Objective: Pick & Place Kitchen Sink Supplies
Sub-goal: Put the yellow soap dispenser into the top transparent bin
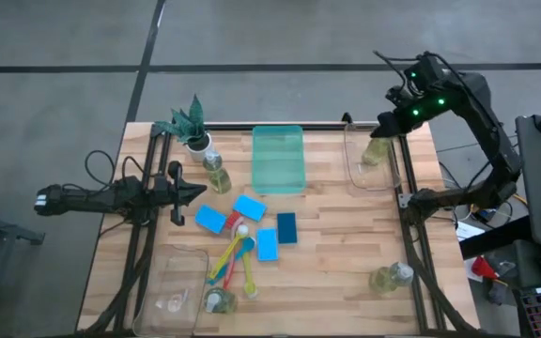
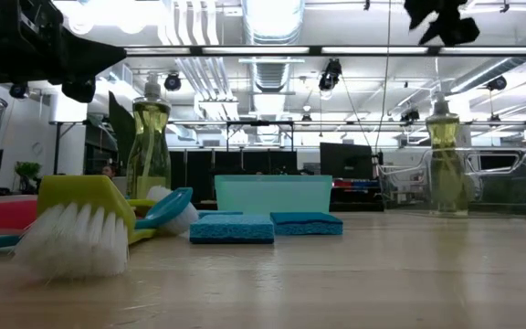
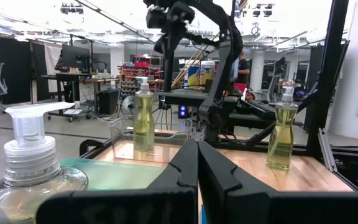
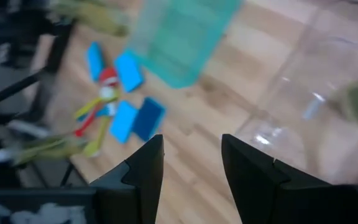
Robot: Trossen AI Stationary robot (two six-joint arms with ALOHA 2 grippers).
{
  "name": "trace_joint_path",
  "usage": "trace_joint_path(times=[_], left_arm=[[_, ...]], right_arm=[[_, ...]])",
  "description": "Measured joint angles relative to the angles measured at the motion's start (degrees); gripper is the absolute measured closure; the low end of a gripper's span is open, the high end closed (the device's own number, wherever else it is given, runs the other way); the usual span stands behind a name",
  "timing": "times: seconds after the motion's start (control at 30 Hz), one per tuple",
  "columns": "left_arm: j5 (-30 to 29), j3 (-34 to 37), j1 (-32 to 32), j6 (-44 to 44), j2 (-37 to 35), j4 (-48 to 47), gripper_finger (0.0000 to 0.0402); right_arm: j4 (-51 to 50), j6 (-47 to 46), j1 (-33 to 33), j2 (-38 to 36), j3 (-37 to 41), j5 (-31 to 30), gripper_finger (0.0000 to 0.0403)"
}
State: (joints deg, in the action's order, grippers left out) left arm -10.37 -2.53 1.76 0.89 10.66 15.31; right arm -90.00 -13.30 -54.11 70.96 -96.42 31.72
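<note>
Fingers of right gripper [image 4: 191,168] apart, empty, raised over far-right clear tray [image 1: 357,169]; left gripper [image 3: 197,180] fingers closed, raised over worktop [image 1: 346,244] left side.

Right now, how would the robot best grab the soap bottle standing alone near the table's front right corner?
Probably around the soap bottle's narrow waist below the pump, coming in level from the side. It stands upright and clear of other things, so a sideways squeeze has room; the wider base and shoulder should help stop slipping.

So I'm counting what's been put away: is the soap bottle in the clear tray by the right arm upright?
Upright: the soap bottle stands, pump on top, inside the clear tray.
</note>
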Motion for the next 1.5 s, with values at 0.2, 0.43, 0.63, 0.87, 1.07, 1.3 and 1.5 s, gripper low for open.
trace_joint_path(times=[0.2,0.43,0.63,0.87,1.07,1.3,1.5], left_arm=[[-0.02,-0.01,-0.01,0.02,-0.02,0.01,0.0399],[-0.01,-0.01,0.0,0.01,-0.02,0.02,0.0399],[-0.01,-0.02,0.0,0.0,-0.02,0.02,0.0399],[-0.02,-0.02,0.0,0.0,-0.02,0.01,0.0399],[-0.02,-0.01,-0.01,0.01,-0.01,0.01,0.0399],[0.0,-0.01,0.0,0.0,0.0,0.01,0.0399],[-0.02,0.0,-0.02,0.02,-0.02,0.0,0.0399]], right_arm=[[0.0,-2.51,5.6,-5.36,0.02,1.32,0.0248],[-0.02,-9.18,19.23,-11.1,0.04,-1.68,0.025],[-0.02,-19.33,33.49,-13.2,0.06,-11.43,0.025],[-0.02,-33.72,51.66,-10.83,0.06,-17.49,0.025],[0.02,-42.4,64.29,-6.07,0.13,-20.3,0.025],[0.02,-52.67,73.87,-1.52,0.13,-21.4,0.0258],[0.02,-63.03,82.71,1.44,0.13,-21.39,0.0273]])
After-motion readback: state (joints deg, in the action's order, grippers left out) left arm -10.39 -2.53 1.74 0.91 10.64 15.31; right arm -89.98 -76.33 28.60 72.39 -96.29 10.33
